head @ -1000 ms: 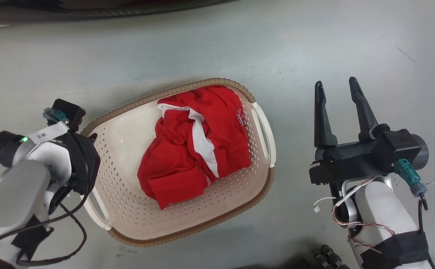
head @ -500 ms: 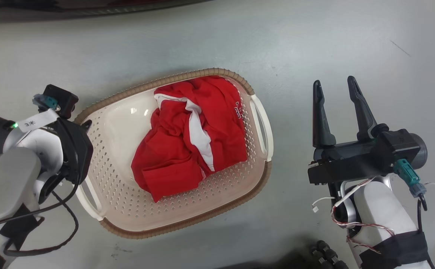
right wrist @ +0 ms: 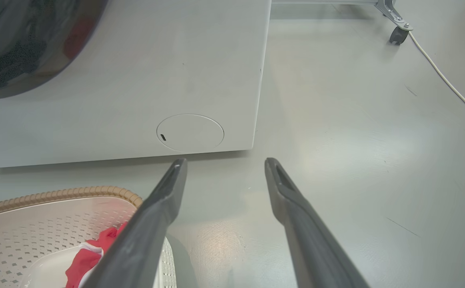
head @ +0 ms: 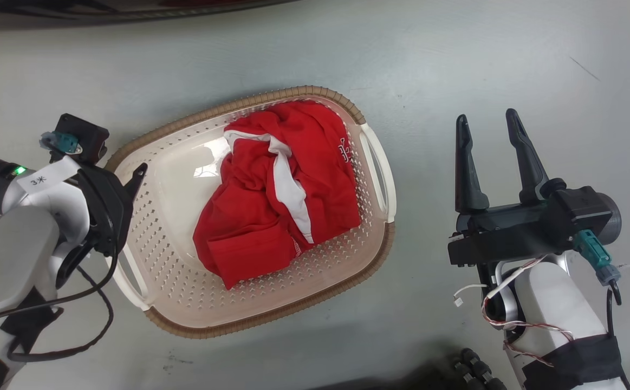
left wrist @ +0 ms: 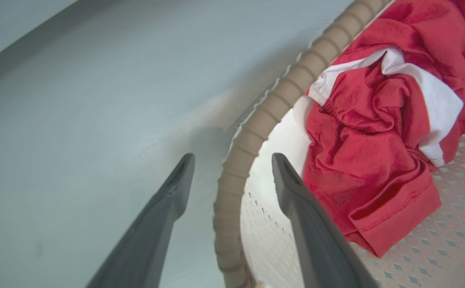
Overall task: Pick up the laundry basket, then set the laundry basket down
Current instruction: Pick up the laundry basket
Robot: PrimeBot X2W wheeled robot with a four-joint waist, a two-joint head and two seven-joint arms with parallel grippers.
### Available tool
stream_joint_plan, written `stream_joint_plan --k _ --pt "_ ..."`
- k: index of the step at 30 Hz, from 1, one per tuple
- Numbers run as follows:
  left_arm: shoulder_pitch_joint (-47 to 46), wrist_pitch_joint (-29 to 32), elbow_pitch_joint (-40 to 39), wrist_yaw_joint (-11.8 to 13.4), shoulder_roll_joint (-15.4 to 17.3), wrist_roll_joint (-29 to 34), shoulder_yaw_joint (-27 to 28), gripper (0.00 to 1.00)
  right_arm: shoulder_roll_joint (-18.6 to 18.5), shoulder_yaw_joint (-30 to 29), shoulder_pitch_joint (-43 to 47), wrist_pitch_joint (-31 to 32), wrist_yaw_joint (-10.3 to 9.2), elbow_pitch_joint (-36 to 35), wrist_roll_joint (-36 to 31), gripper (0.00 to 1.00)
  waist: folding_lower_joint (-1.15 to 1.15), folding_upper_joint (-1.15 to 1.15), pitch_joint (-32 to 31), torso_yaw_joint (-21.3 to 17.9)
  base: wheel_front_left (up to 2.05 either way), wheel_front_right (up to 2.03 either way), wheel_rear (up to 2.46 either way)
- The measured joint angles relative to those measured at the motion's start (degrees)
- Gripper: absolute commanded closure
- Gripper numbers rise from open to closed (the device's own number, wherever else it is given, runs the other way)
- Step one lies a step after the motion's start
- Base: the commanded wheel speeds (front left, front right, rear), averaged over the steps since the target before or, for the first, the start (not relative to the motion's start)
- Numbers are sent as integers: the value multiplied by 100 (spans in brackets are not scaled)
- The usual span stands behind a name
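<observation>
The laundry basket (head: 174, 179) lies on the grey floor in the middle of the head view, cream with a brown rim (left wrist: 264, 112) and white loop handles. A crumpled red and white garment (head: 271, 216) lies inside it. My left gripper (head: 133, 176) is at the basket's left end. In the left wrist view the left gripper (left wrist: 232, 160) is open, one finger outside the rim and one inside, with gaps on both sides. My right gripper (head: 486, 118) hovers open over bare floor, to the right of the basket and apart from it. The basket's corner (right wrist: 56, 196) shows beside the right gripper (right wrist: 225, 162).
A white appliance front (right wrist: 116, 100) with a round cover (right wrist: 190, 133) stands beyond the basket. A caster (right wrist: 396, 36) and a white cable (right wrist: 448, 84) lie on the floor at the far right. A black ribbed part (head: 472, 368) sits at the bottom edge.
The basket and my left gripper have shifted up and slightly left in the head view. One left finger now shows inside the rim. The right gripper has stayed put.
</observation>
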Motion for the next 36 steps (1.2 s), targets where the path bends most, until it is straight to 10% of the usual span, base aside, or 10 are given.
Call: stream_joint_plan --k 25,36 --pt "1144 -2700 417 635 -1077 -714 1082 0 -348 -275 216 0 192 366 -121 0 0 0 -1245 531 0 0 0" --pt "1923 -2714 -216 970 -1239 -615 1383 0 -430 -323 465 0 229 338 -158 0 -1 0 -2163 764 0 0 0"
